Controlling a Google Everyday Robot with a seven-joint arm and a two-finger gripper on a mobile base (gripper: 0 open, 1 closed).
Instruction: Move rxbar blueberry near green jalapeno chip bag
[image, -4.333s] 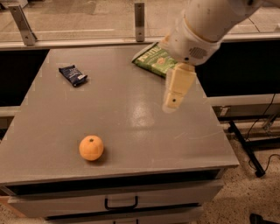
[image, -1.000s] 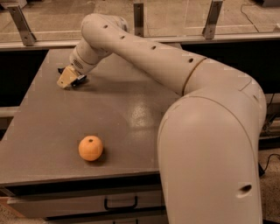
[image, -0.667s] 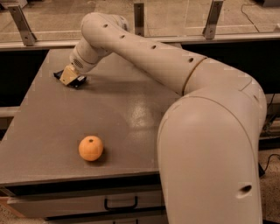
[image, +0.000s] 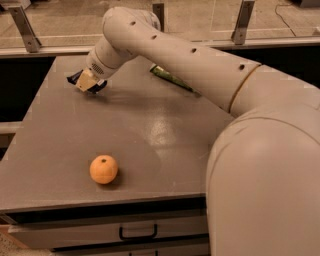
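My gripper is at the far left of the grey table, shut on the rxbar blueberry. The bar's dark navy ends stick out on either side of the fingers, and it sits just above the tabletop. The green jalapeno chip bag lies at the back right of the table. Only a thin green strip of it shows, as my arm hides most of it. The bar is well to the left of the bag.
An orange fruit sits near the table's front left. My large white arm fills the right side of the view. A drawer with a black handle is under the front edge. Metal rail posts stand behind the table.
My arm swung from the bag side to the far left and came down on the bar. Over the last second the gripper and bar shifted slightly right and up.
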